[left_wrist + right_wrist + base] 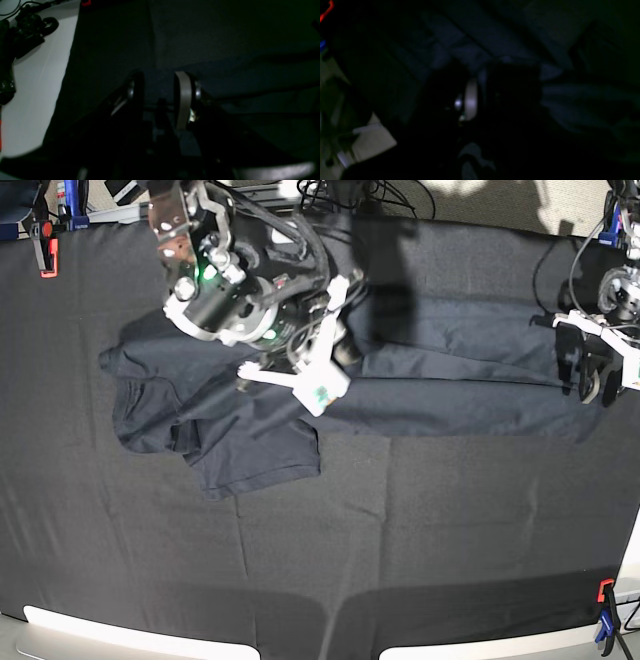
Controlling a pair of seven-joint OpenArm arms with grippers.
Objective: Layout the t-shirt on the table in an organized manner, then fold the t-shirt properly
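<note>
the t-shirt point(300, 405) lies spread and rumpled across the far half of the table point(420, 540), one end bunched at the onlooker's left. the right gripper point(300, 380) hovers over its middle; whether its jaws hold cloth cannot be told. the left gripper point(160, 85), jaws parted and empty, hovers at the shirt's other end.
</note>
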